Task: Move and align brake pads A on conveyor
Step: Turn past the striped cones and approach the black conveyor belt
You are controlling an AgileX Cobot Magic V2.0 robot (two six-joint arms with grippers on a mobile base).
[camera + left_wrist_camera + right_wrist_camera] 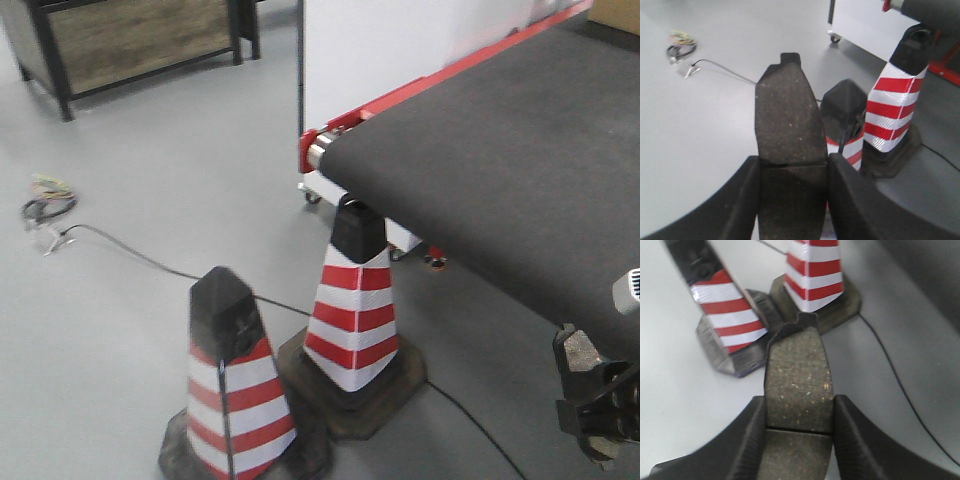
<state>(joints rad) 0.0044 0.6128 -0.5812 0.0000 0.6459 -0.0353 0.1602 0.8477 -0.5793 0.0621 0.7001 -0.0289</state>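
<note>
While both my arms reach out over the floor, each one carries a pad. My left gripper (794, 170) is closed onto a flat, dark-grey, gritty curved brake pad (787, 115), its black fingers (747, 195) pressed against the pad's long edges right where the thin groove crosses it, and the notched end sticks out ahead. My right gripper (799, 412) is clamped the same way on a second brake pad (799, 375), which looks brownish-grey in that wrist view; it is gripped at its groove with the tabbed end forward. Both pads are off the belt, held above the smooth pale-grey floor (150, 150). Past their tips stand two red-and-white striped traffic cones with black tops and black rubber bases, the nearer cone (232, 390) and the farther cone (352, 300), side by side with their bases meeting. To my right lies the wide charcoal, felt-like conveyor (500, 160), with a red strip (450, 70) along its far edge and its end above the farther cone. A thin black cable (150, 260) trails across the floor, and a white cabinet (400, 50) stands behind the belt.
</note>
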